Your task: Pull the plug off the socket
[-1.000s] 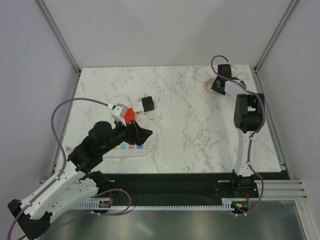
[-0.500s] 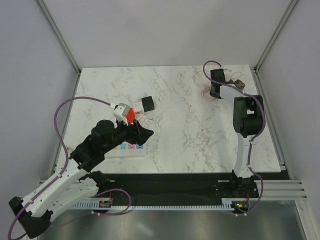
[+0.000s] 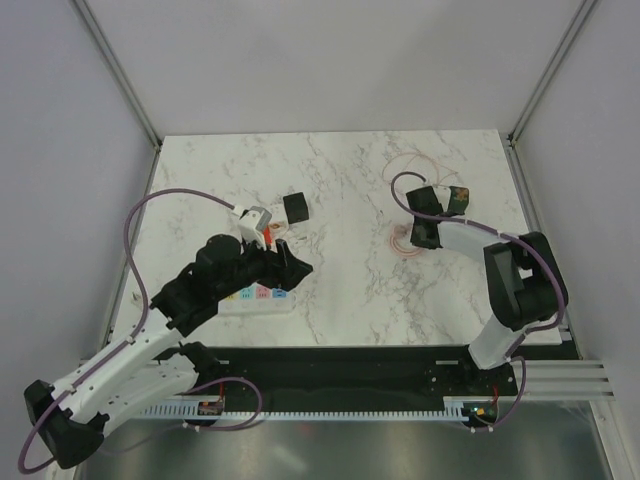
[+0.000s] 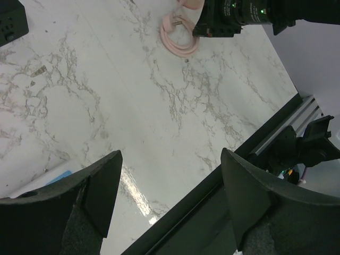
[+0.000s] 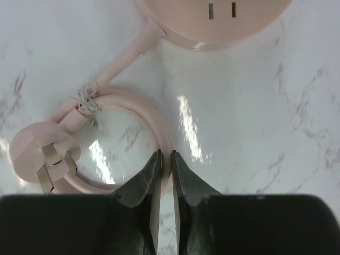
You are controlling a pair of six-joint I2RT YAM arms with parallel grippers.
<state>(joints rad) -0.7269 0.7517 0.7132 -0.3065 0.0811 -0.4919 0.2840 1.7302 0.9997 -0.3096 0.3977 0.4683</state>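
The socket, a long white power strip (image 3: 258,297) with pastel outlets, lies near the front left, mostly under my left arm. Its blue corner (image 4: 57,176) shows in the left wrist view. A black cube-shaped plug (image 3: 296,207) stands on the table beyond the strip, apart from it, and shows in the left wrist view (image 4: 10,22). My left gripper (image 3: 295,268) hangs over the strip's right end, open and empty (image 4: 170,204). My right gripper (image 3: 417,238) is shut on a loop of a pink cord (image 5: 159,130) at the middle right.
A round pink outlet block (image 5: 212,18) and a pink flat-pin plug (image 5: 45,159) belong to the coiled pink cord (image 4: 178,41). The black front rail (image 4: 223,191) runs along the table's near edge. Grey walls enclose the marble table (image 3: 350,270).
My right arm has swung from the far right corner toward the middle, dragging the pink cord with it. My left arm has shifted slightly right over the strip.
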